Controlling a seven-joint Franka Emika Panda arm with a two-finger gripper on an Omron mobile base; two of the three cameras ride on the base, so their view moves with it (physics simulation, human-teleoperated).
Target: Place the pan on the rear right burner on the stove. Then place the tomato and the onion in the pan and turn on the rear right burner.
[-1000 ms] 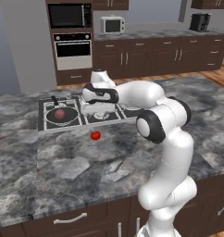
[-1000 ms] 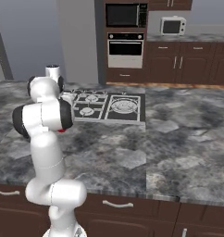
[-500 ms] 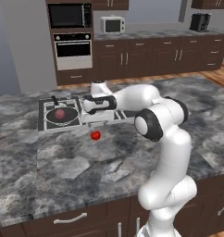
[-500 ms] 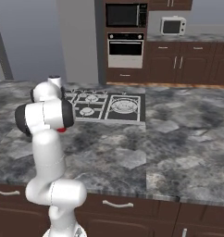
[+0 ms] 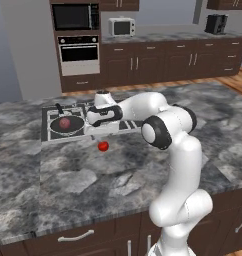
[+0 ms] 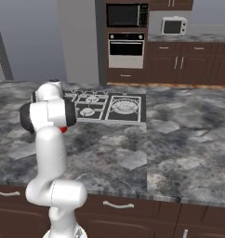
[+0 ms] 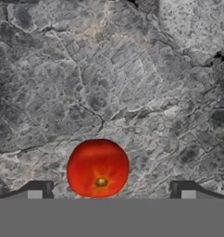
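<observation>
The bright red tomato (image 5: 103,146) lies on the grey stone counter just in front of the stove (image 5: 128,125). My gripper (image 5: 96,135) hangs a little above it, pointing down, open and holding nothing. In the hand view the tomato (image 7: 98,168) sits low between the two fingertips (image 7: 40,190), nearer the left one, with my gripper (image 7: 111,191) wide open. The pan (image 5: 53,129) rests on the stove's left end, covering the rear right burner. The maroon onion (image 5: 65,122) lies inside it. A sliver of the tomato (image 6: 63,129) peeks out behind my arm.
The stove (image 6: 133,100) has free burners with light grey grates to the right of the pan. Marbled counter (image 5: 93,175) spreads wide around the tomato. A wall oven (image 5: 79,52) and dark cabinets stand far behind.
My hand has come down and a little toward the counter's front, from above the stove to just over the tomato. The jaws stayed open. Tomato, pan and onion have not moved.
</observation>
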